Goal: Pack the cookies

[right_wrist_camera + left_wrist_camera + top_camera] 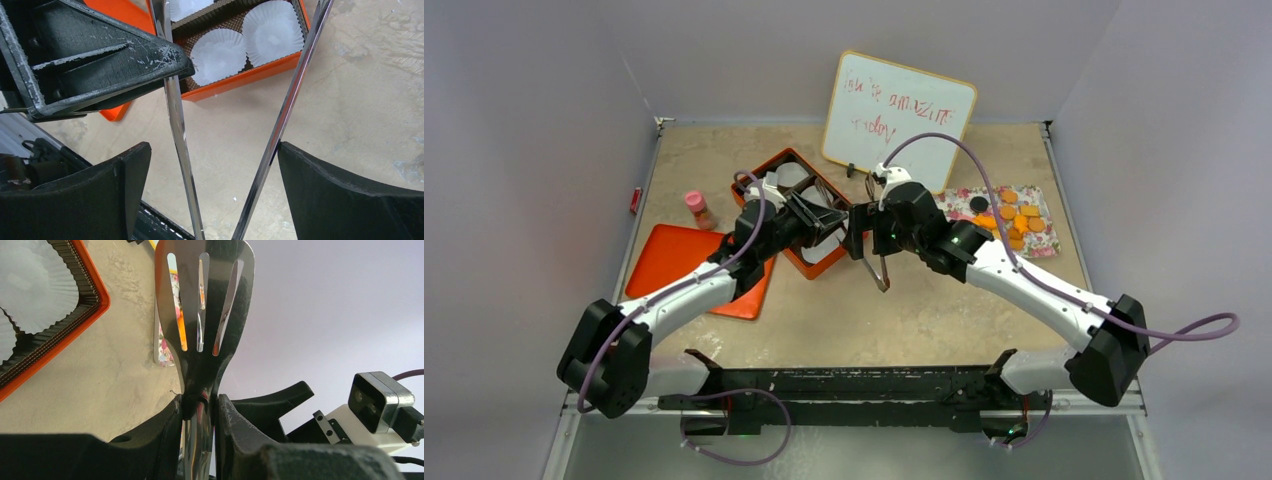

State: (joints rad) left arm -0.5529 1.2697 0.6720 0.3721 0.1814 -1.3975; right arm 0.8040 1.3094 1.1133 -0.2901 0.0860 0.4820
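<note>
The cookies [1020, 221], mostly orange discs with a black one [978, 204], lie on a floral mat [1046, 243] at the right, away from both grippers. Metal tongs [879, 268] hang between the arms at mid-table. My left gripper [200, 405] is shut on the neck of the tongs' slotted head [202, 295]. My right gripper [212, 150] stands open around the two tong arms [177, 125]. The right arm of the tongs touches my right finger [345, 195]; the other arm is clear of the left finger.
An orange box [821, 268] with white paper cups [220, 52] sits left of centre, partly hidden by the left arm. Its orange lid [674, 265] lies further left, next to a small pink bottle [697, 208]. A whiteboard [899, 115] leans at the back.
</note>
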